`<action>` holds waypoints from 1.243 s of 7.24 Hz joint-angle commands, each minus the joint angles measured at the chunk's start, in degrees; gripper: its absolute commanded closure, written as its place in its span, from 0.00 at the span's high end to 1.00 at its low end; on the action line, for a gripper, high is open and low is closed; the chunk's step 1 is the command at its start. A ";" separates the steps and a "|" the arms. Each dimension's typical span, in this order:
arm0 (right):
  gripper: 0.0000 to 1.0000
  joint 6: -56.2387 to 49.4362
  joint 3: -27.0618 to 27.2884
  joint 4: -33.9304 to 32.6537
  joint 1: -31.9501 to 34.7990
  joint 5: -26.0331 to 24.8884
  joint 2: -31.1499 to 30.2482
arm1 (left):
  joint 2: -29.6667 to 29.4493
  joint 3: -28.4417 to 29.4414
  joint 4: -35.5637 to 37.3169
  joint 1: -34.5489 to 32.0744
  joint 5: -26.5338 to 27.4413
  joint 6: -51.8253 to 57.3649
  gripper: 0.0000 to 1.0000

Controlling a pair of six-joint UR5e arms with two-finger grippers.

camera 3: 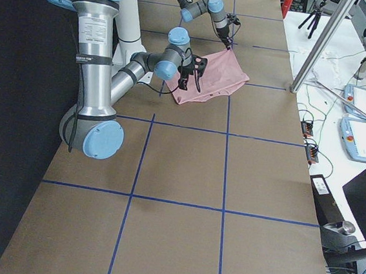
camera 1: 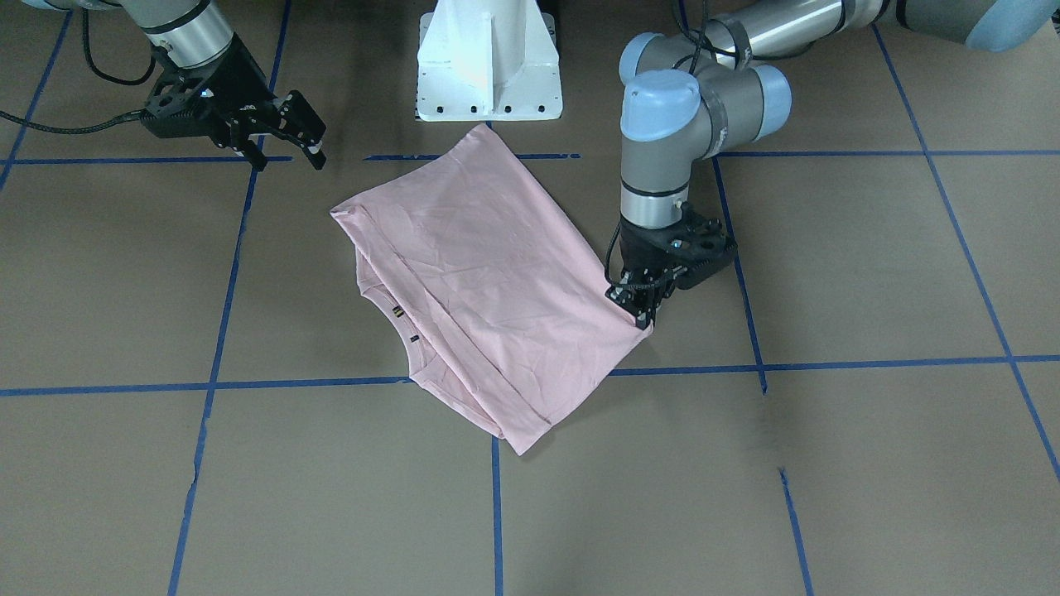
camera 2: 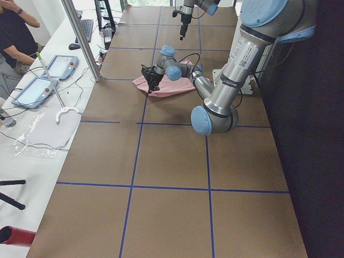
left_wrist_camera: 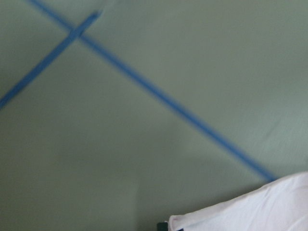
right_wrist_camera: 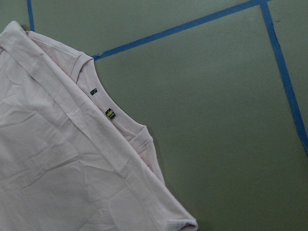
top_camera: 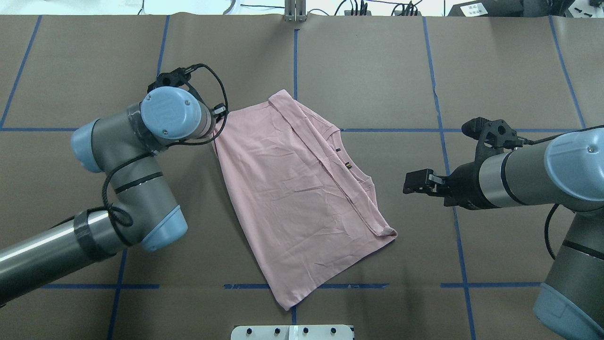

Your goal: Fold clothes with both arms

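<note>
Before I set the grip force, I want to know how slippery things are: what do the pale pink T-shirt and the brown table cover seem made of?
The pale pink T-shirt: likely thin cotton jersey, matte; fine soft creases, ribbed neck. The brown table cover: probably kraft paper or card, matte; flat surface marked with blue tape.
</note>
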 commanded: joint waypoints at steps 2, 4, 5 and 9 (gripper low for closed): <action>1.00 -0.09 -0.09 0.08 0.98 -0.06 0.01 | -13.92 25.64 -20.38 -3.59 3.67 8.77 0.00; 1.00 -0.09 -0.09 0.00 1.25 -0.15 1.23 | -18.69 33.93 -25.61 -3.60 7.80 11.08 0.00; 1.00 0.00 -0.18 0.00 1.25 -0.23 1.24 | -18.70 34.13 -25.62 -3.60 8.43 13.08 0.00; 1.00 -0.09 -2.20 0.00 1.25 -1.03 3.43 | -18.53 35.18 -25.62 -5.79 8.00 14.15 0.99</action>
